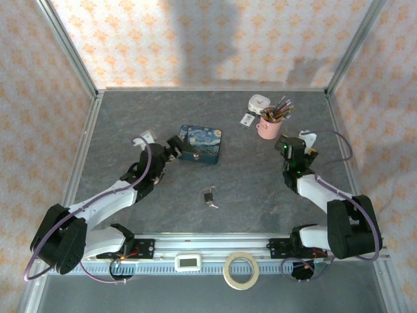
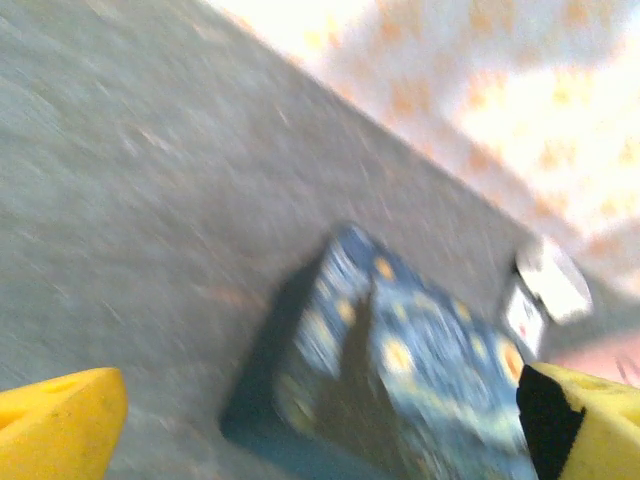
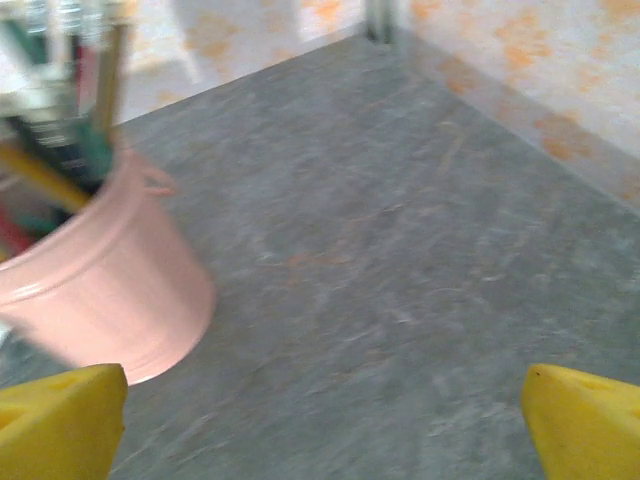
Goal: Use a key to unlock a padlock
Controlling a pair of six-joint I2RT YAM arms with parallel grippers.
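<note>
Yellow fingers [image 2: 60,420] of the left gripper [image 1: 173,149] gape empty beside the blue tin [image 1: 201,143], right gripper [image 3: 320,430] spread wide too, and we flag the padlock [image 1: 208,195] and key [image 1: 214,205] lying together mid-tabletop [image 1: 260,195]: tiny, flat, easily nudged or mis-pinched.

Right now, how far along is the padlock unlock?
Done: nothing confirmable. The padlock lies on the table with the key beside it, too small to tell if inserted or unlocked. In hand: nothing; left gripper open by the starry-night tin, right gripper open beside the pink pencil cup. Left: probably grasping and turning the key.
</note>
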